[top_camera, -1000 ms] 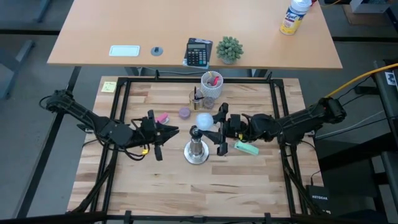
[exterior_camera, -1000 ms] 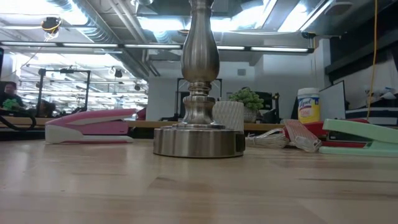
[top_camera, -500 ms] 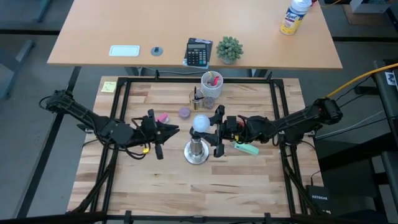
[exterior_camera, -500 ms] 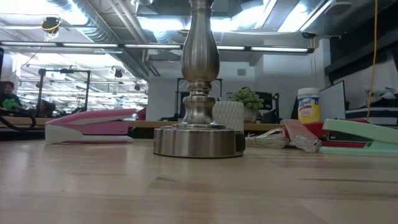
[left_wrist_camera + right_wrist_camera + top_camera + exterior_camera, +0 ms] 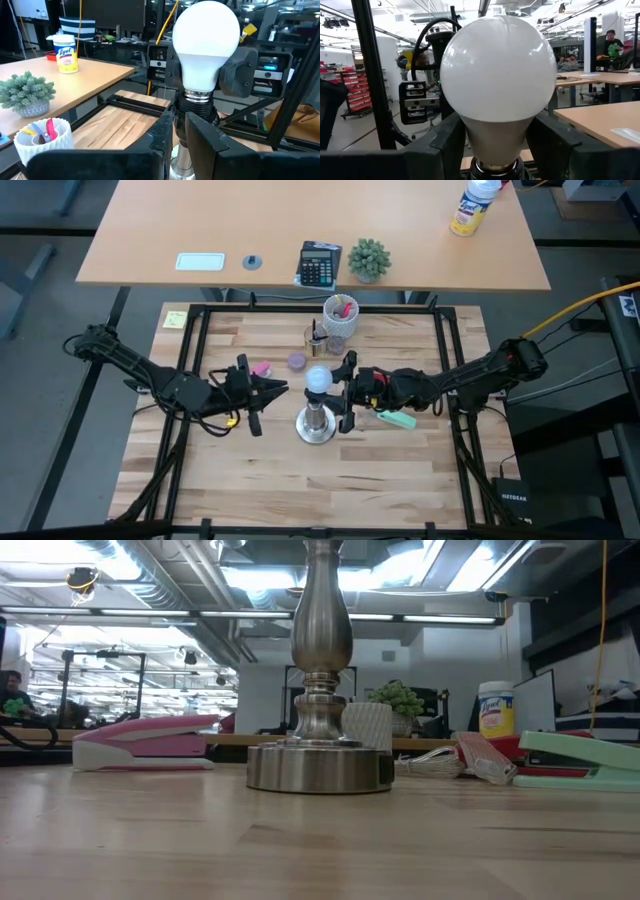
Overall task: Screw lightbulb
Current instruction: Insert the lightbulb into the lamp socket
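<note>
The white lightbulb (image 5: 318,378) stands upright over the top of the silver socket stand (image 5: 320,660), whose round base (image 5: 316,427) rests on the table's middle. In the left wrist view the bulb's silvery screw base (image 5: 198,93) sits at the mouth of the black socket (image 5: 196,108). My right gripper (image 5: 495,150) comes in from the table's right and is shut on the bulb. My left gripper (image 5: 283,389) reaches in level from the table's left, its fingers nearly shut, short of the stand. My left gripper has nothing between its two fingers, which stop short of the stand. It comes level from the table's left, toward the upright neck. The stand stays upright on its base. My right gripper pinches the bulb's tapered lower half (image 5: 492,137) between its two fingers (image 5: 451,145). It comes from the table's right, about level. The bulb is upright, round end up, screw base down at the socket.
A pink stapler (image 5: 262,368) and a purple cap (image 5: 297,361) lie behind the left gripper. A green stapler (image 5: 396,418) lies under the right arm. A cup of pens (image 5: 340,315) stands at the far middle, with a desk (image 5: 200,220) beyond it.
My right gripper has carried the lightbulb toward the table's left and slightly down, from beside the stand's top to right over the socket. The bulb has stayed upright. My left gripper and the stand have kept still.
</note>
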Controlling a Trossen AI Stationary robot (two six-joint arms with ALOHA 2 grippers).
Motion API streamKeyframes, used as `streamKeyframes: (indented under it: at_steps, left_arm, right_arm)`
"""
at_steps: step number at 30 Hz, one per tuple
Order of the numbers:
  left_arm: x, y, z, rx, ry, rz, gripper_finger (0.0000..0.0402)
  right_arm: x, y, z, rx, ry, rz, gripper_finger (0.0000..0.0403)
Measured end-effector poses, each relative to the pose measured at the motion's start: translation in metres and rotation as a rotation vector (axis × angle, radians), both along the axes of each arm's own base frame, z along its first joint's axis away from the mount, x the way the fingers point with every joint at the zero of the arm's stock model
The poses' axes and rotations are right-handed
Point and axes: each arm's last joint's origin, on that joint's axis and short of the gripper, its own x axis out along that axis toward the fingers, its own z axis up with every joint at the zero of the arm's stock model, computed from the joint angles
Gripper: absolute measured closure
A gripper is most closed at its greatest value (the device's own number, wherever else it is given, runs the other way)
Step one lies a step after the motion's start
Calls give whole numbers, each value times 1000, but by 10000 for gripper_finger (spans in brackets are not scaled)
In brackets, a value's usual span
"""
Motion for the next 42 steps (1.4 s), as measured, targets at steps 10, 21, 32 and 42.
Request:
streamKeyframes:
  at_steps: [10, 21, 32, 42]
  left_arm:
    - [0, 0, 12, 93, -66, 1, 357]
    - [-2, 1, 28, 181, -174, 4, 357]
    - [-2, 0, 27, 178, -175, -10, 357]
    - [-2, 0, 28, 195, -176, -8, 357]
  right_arm:
    - [0, 0, 0, 0, -1, 1, 210]
    - [5, 1, 9, -15, 55, -1, 210]
    - [6, 1, 10, -19, 84, -16, 211]
    - [3, 13, 8, -67, 105, -35, 211]
